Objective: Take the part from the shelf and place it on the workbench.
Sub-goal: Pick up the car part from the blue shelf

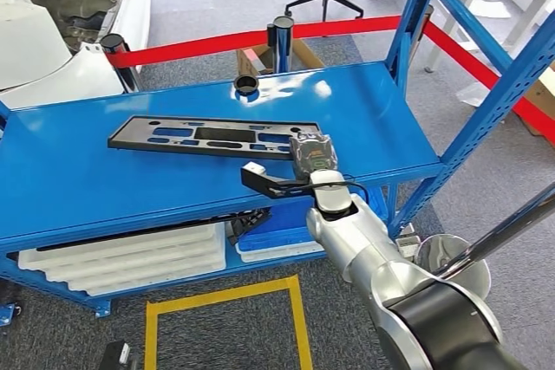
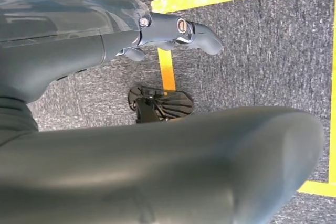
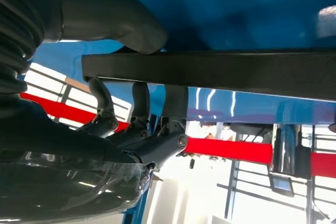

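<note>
My left hand (image 2: pixel 174 30) hangs at my side over the grey carpet (image 2: pixel 257 51) and its yellow floor line (image 2: pixel 166 69), holding nothing, fingers loosely out as far as this cramped view lets me judge, since this pickup calls for one arm. The long black part (image 1: pixel 209 137) lies flat along the middle of the blue shelf (image 1: pixel 59 171), its right end toward the front edge. There my right hand (image 1: pixel 313 155) clasps that end, thumb (image 3: pixel 118 19) on one face and fingers (image 3: pixel 140 100) on the other, so I can lift it.
</note>
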Robot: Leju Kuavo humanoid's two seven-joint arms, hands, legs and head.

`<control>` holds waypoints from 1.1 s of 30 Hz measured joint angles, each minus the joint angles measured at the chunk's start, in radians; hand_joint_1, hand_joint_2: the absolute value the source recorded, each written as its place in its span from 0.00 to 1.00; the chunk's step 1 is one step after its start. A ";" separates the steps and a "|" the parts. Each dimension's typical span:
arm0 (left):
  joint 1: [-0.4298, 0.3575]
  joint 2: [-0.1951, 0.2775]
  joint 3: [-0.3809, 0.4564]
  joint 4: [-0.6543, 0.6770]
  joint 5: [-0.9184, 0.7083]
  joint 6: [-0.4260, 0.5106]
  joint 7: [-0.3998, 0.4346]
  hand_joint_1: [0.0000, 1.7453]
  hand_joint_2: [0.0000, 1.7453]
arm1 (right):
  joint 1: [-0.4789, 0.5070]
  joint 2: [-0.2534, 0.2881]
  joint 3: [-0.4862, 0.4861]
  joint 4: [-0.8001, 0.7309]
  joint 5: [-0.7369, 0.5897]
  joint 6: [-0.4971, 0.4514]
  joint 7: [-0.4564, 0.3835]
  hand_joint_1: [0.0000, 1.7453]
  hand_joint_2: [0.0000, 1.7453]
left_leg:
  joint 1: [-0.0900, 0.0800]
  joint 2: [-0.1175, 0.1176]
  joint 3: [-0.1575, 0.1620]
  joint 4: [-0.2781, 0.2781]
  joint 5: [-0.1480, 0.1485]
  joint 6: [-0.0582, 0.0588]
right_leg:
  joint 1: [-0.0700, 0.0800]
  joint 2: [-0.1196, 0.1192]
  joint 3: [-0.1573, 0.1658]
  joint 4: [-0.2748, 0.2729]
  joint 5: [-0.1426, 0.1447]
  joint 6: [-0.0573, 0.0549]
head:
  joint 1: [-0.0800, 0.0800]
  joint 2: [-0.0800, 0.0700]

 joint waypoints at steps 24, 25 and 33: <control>-0.010 0.000 -0.053 0.000 0.000 0.008 -0.098 0.00 0.00 | 0.072 -0.028 0.005 -0.374 -0.051 0.012 -0.114 1.00 1.00 | 0.000 0.000 -0.001 0.000 0.000 0.000 | 0.000 0.000 -0.001 0.000 0.000 0.000 | 0.000 0.000; -0.011 0.000 -0.053 0.000 0.000 0.012 -0.097 0.00 0.00 | 0.083 -0.026 0.010 -0.426 -0.079 0.026 -0.129 1.00 1.00 | 0.001 0.000 -0.001 0.000 0.000 0.000 | 0.000 0.000 -0.001 0.000 0.000 0.000 | 0.000 0.000; -0.010 0.000 -0.016 0.000 0.000 0.017 -0.106 0.00 0.00 | 0.206 0.017 0.062 -0.842 -0.578 0.107 -0.289 1.00 1.00 | 0.001 0.000 -0.003 0.000 0.000 0.000 | 0.000 0.000 -0.003 0.000 0.000 0.000 | 0.000 0.000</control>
